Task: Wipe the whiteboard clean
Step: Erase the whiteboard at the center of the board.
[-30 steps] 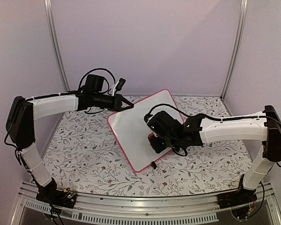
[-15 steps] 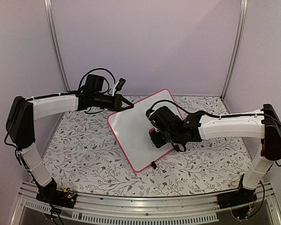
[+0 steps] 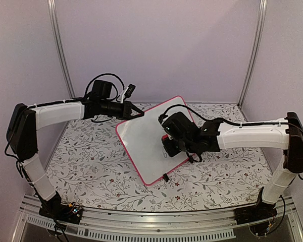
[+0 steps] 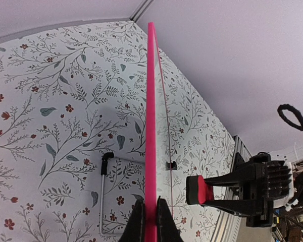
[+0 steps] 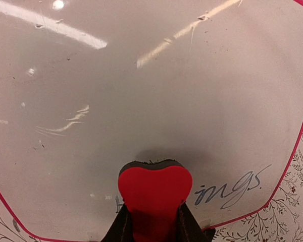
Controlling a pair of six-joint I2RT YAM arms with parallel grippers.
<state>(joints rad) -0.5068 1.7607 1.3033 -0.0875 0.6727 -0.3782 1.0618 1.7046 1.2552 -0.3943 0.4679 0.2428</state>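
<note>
the floral table (image 3: pixel 91 166) carries the whiteboard (image 3: pixel 144 146), tilted up near its middle. the left gripper (image 4: pixel 150 224) is clamped on the board's pink rim, and the right gripper (image 5: pixel 152 222) grips a red eraser (image 5: pixel 154 191) close to the white face, beside some dark handwriting (image 5: pixel 232 187).

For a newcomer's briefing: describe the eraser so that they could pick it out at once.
On the flowered table a white board with a pink rim sits in the middle. Over its face, next to the handwriting, the right gripper clamps the eraser. It is the only solid red block there, small, with a dark pad facing the board.
</note>
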